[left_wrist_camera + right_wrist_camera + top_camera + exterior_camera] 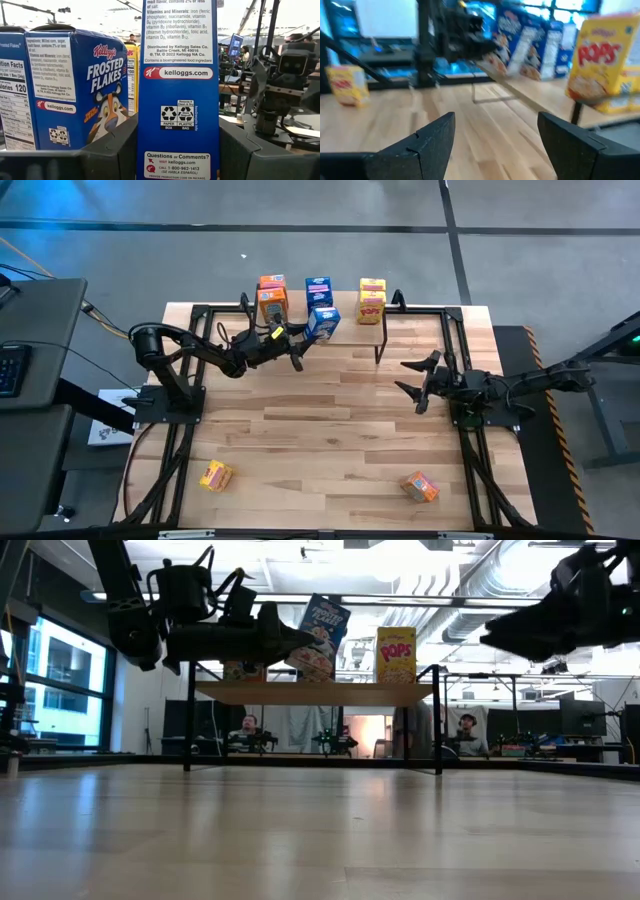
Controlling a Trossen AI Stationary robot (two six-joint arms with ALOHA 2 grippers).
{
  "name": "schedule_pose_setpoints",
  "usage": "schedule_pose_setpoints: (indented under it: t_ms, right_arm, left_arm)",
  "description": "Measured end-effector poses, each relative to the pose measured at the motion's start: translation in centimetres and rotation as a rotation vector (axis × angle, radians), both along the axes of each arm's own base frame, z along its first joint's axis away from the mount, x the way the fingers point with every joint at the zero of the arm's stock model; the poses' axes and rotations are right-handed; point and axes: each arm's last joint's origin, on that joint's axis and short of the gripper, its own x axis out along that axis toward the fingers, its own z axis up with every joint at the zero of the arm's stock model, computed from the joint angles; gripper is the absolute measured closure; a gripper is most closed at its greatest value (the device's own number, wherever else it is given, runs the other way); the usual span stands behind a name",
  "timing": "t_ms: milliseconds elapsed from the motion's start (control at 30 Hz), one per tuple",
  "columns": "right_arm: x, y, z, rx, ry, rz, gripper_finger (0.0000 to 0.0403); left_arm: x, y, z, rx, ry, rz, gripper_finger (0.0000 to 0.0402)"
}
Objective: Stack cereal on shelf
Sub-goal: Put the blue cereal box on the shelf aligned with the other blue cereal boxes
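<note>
cereal everywhere, counted out from the shelf (340,320), nearest the table's front edge first.

farthest from the shelf, near the front edge: a yellow box (215,475) toward the left arm's side and an orange box (420,486) toward the right arm's side, both loose on the table (330,440), neither touched.

closer to the shelf, off its right leg: right gripper (412,381), fingers spread wide with nothing between them, hovering over bare wood, pointed across at the shelf. moving, by the look of it.

at the shelf's front edge: left gripper (310,330), clamped on a blue frosted flakes box (323,321), fingers flat against its two broad faces. held above the board, tilted in the low view, top leaning away from the arm, not yet touching the wood.

on the shelf itself: an orange box (271,299) at the left end, another blue box (319,289) just behind the held one, and a yellow pops stack (372,300) at the right end. nothing sits on that blue box.

judged as the crux: long axis of the held box nearly upright, target lying straight ahead of the left fingers, just beside that standing blue box. needs squaring upright before lowering, with care not to nudge the neighbour. left arm plainly the nearer one.
</note>
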Motion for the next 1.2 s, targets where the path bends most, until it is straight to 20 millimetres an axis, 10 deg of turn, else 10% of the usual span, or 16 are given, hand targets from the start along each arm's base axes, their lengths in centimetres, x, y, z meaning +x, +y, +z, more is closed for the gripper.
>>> schedule_pose_setpoints:
  t_ms: [1200]
  right_arm:
    - [-1.2,0.0,0.5,0.062,-0.084,0.056,0.0126]
  left_arm:
    - [-0.1,0.2,-0.1,0.006,0.011,0.008,0.0213]
